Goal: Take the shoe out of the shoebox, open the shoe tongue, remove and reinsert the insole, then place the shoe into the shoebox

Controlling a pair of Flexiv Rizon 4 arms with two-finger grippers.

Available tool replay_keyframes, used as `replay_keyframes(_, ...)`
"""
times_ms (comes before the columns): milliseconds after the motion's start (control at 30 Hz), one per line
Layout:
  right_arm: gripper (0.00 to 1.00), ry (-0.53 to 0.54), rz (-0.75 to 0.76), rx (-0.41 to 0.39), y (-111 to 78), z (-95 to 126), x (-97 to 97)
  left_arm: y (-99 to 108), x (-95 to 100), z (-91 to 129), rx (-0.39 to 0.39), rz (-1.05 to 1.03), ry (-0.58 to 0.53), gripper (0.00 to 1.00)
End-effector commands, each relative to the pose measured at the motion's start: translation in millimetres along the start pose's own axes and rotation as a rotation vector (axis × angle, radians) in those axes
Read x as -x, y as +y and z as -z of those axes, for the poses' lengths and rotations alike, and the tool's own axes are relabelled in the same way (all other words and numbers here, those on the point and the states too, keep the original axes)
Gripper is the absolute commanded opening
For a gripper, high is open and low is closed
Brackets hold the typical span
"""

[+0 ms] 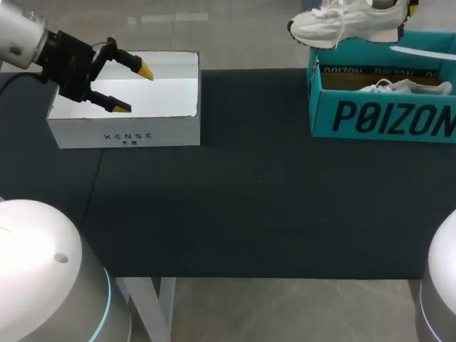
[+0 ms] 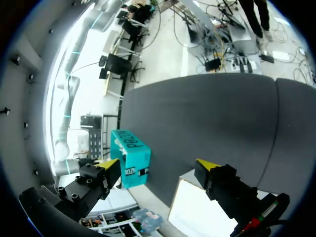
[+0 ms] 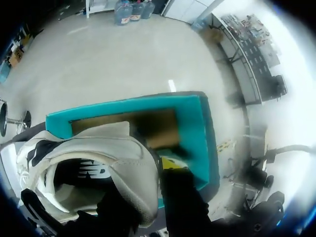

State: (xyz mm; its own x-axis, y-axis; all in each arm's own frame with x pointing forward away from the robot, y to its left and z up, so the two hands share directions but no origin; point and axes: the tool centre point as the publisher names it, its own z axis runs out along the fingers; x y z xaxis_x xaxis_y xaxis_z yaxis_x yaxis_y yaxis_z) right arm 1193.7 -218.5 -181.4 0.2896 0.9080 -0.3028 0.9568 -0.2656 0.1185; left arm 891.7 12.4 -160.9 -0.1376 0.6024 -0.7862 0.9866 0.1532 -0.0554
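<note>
A white sneaker (image 1: 348, 26) hangs above the far edge of the teal shoebox (image 1: 381, 117) at the table's far right. In the right wrist view my right gripper (image 3: 157, 174) is shut on the heel collar of the sneaker (image 3: 98, 158), one finger inside it and one yellow-tipped finger outside, with the teal shoebox (image 3: 197, 123) below. A second white shoe (image 1: 407, 87) lies inside the box. My left gripper (image 1: 133, 89) stands open over a white box (image 1: 127, 132) at the far left, with nothing between its fingers. The left wrist view shows my left gripper (image 2: 158, 165) open too.
The white box (image 2: 197, 210) is open-topped and looks empty. The black table (image 1: 256, 206) stretches between the two boxes. The teal shoebox (image 2: 131, 157) shows far across the table in the left wrist view.
</note>
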Motion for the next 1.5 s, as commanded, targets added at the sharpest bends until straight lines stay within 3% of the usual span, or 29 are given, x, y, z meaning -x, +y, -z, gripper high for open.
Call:
replay_keyframes(33,0.0,0.008,-0.086,0.019,-8.5,-10,15.9,0,0.4,0,0.0,0.0,0.004,1.0)
replay_keyframes(200,0.0,-0.045,-0.145,0.03,-15.8,-18,38.8,0,0.4,0,0.0,0.0,0.004,1.0)
replay_keyframes(900,0.0,-0.044,-0.142,0.031,-15.3,-20,41.6,0,0.4,0,0.0,0.0,0.004,1.0)
replay_keyframes(1033,0.0,-0.037,-0.105,0.076,-6.6,-31,61.2,0,0.4,0,0.0,0.0,0.004,1.0)
replay_keyframes(1267,0.0,-0.009,-0.124,0.047,17.9,-52,85.7,0,0.4,0,0.0,0.0,0.004,1.0)
replay_keyframes(1500,0.0,-0.027,-0.128,0.08,30.8,-85,78.0,0,0.4,0,0.0,0.0,0.004,1.0)
